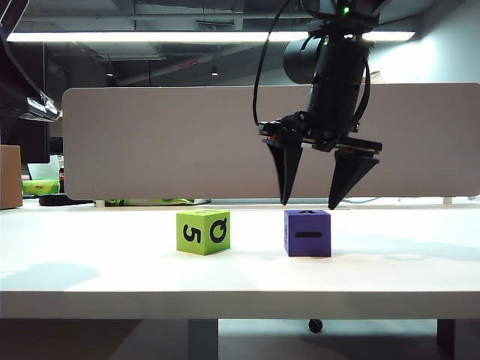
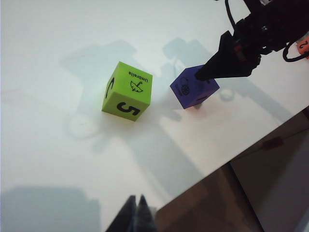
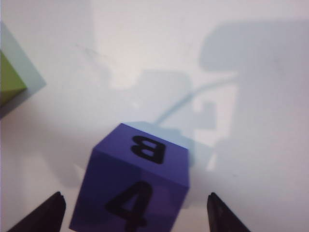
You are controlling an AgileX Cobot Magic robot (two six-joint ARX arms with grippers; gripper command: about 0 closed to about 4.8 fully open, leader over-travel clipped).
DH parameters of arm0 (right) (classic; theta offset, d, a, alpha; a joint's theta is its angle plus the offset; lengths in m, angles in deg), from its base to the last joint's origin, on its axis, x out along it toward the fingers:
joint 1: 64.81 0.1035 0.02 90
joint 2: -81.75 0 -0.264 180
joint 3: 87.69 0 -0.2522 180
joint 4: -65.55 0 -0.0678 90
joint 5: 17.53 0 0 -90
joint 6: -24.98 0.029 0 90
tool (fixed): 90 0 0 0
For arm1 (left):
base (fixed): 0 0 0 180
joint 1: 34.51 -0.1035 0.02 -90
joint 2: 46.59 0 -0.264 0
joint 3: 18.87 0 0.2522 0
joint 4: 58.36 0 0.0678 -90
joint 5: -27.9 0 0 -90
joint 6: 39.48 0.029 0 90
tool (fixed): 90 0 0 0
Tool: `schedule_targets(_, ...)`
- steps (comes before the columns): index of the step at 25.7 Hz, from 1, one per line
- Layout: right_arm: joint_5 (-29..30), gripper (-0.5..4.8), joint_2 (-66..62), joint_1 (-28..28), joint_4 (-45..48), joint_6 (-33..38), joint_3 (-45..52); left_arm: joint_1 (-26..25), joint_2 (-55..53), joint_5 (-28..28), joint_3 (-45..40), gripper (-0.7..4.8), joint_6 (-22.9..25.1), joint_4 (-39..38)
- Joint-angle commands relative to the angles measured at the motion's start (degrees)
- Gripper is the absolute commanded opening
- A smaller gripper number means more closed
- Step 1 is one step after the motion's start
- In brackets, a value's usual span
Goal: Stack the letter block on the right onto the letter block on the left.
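purple block [image 1: 307, 233] on white table [image 1: 112, 277], just right of green block [image 1: 203, 231], apart. right gripper [image 1: 307, 204] spread wide, empty, tips above purple block. left gripper [image 2: 135, 211] tips together, holding nothing.

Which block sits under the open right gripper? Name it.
The purple block, right of the green block; the right gripper hangs open just above it.

The exterior view looks level across the worktop [image 1: 90, 277]. The left wrist view looks down from afar; the right wrist view hangs close above. All share the purple block [image 1: 307, 233] below the right hand's [image 1: 309, 204] spread fingers.
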Motion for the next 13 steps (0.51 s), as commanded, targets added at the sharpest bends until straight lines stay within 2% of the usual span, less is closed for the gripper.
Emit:
schedule_targets(1, 1.75, 4.0, -0.81, 0.2, 0.39, 1.38, -0.22, 0.07, 0.17, -0.63, 0.37, -0.02, -0.39, 0.11)
schedule_targets(5, 1.6, 4.0, -1.84, 0.96, 1.01, 1.4, -0.2, 0.07, 0.17, -0.59, 0.37, -0.03, -3.56, 0.04)
schedule_targets(10, 1.33, 3.98, -2.89, 2.51, 3.52, 1.55, -0.22, 0.07, 0.2, -0.61, 0.37, -0.05, -3.85, -0.28)
schedule_targets(13, 0.83, 3.45, -3.21, 2.93, 4.04, 1.64, -0.2, 0.07, 0.22, -0.61, 0.37, -0.05, -3.85, -0.39)
